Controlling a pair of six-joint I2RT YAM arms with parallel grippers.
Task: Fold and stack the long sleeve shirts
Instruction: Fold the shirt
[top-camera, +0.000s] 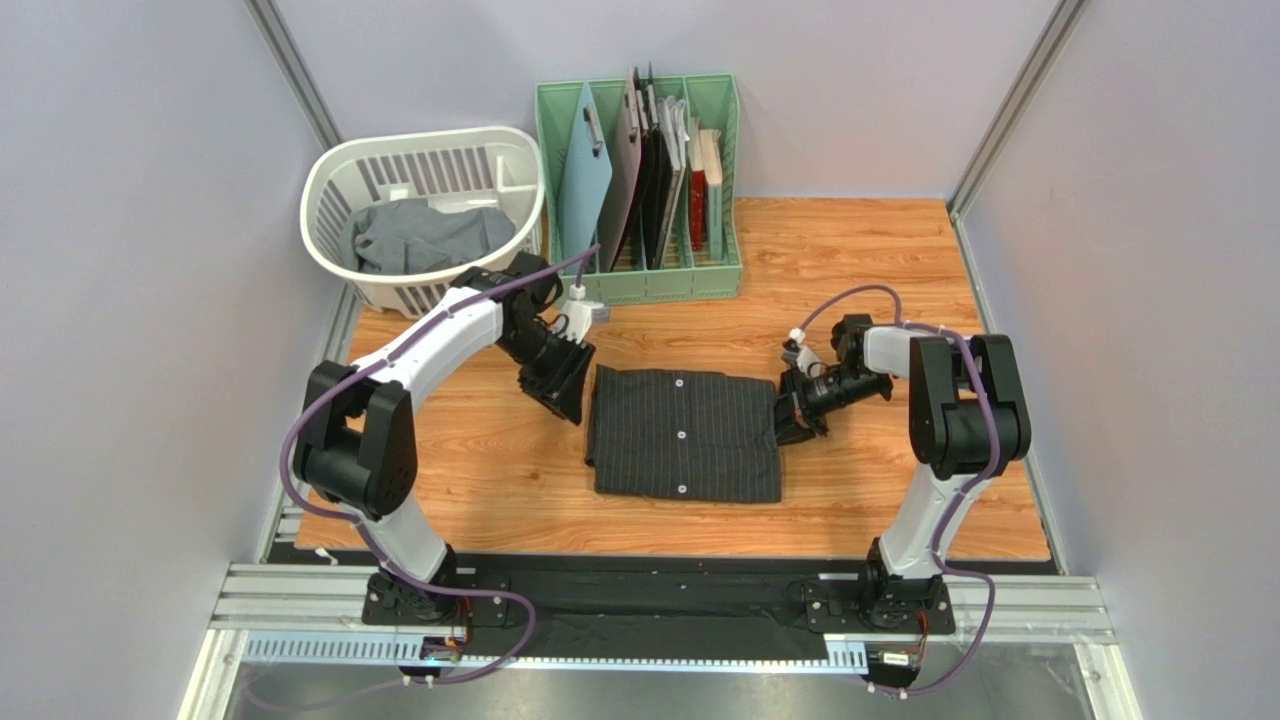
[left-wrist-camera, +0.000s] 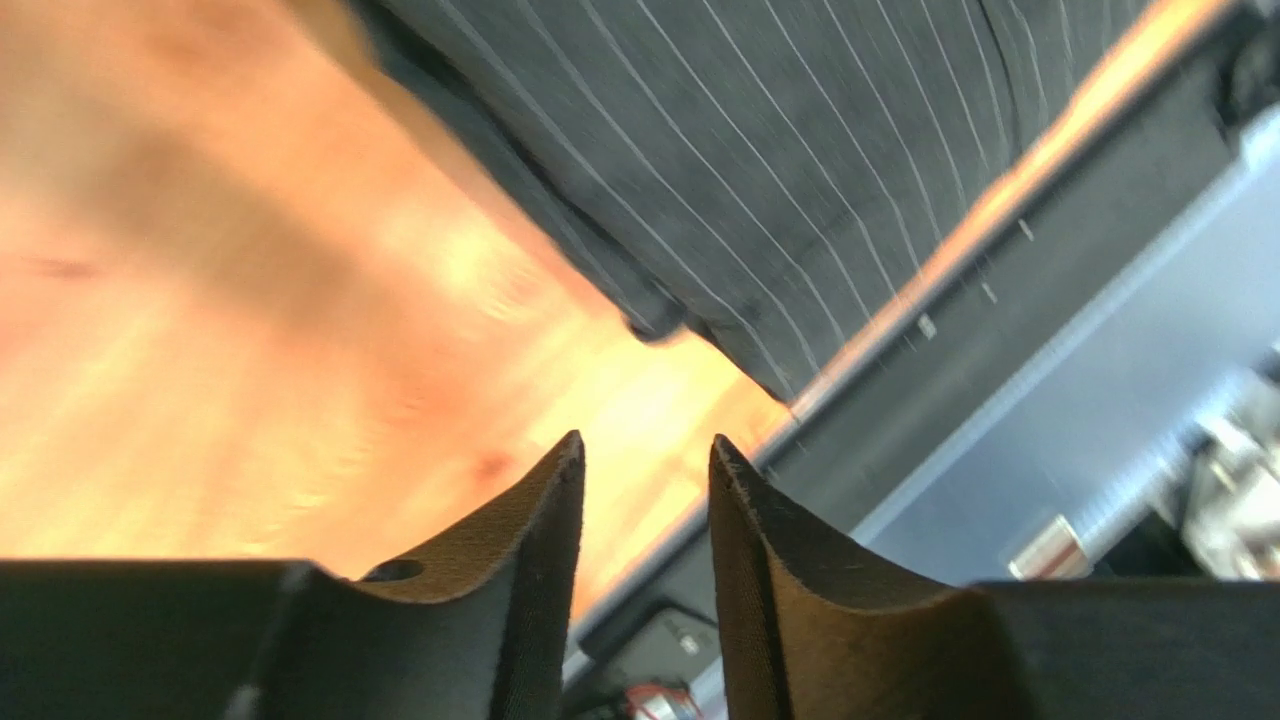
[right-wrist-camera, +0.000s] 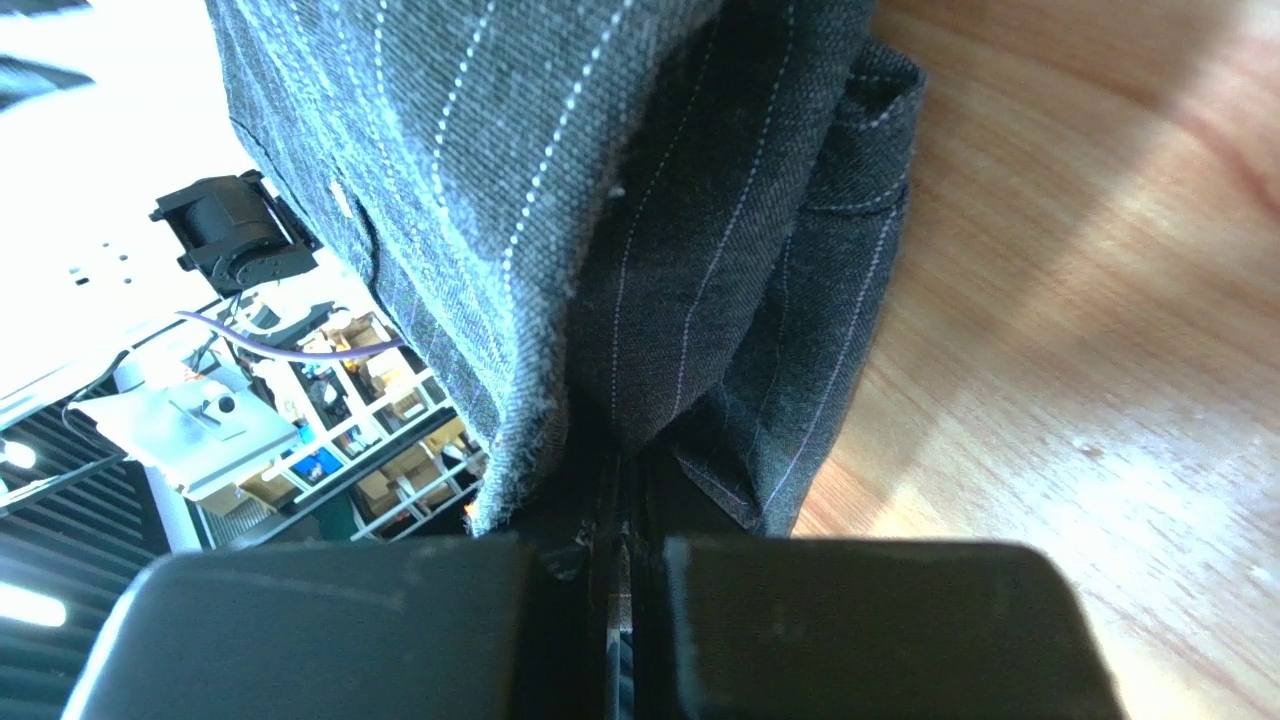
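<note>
Wood-grain tabletop (top-camera: 496, 480), pale walls. Near centre of the overhead frame: one pinstriped shirt (top-camera: 684, 435), folded to a rectangle, three buttons showing. Right gripper (top-camera: 792, 416) at its right edge, jaws clamped on the cloth fold. Left gripper (top-camera: 559, 387) just off the left edge, jaws partly apart, holding nothing. Cloth looks soft, light, limp; best pinched at a doubled edge. Upper left: one white basket (top-camera: 334, 180) holding one grey shirt (top-camera: 428, 236). Upper centre: one green rack (top-camera: 643, 278).

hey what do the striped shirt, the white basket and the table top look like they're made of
Striped shirt: woven cloth, matte, visible weave and soft folds. White basket: likely moulded plastic, slotted walls, smooth. Table top: wood-grain surface, slight sheen; possibly laminate.
</note>
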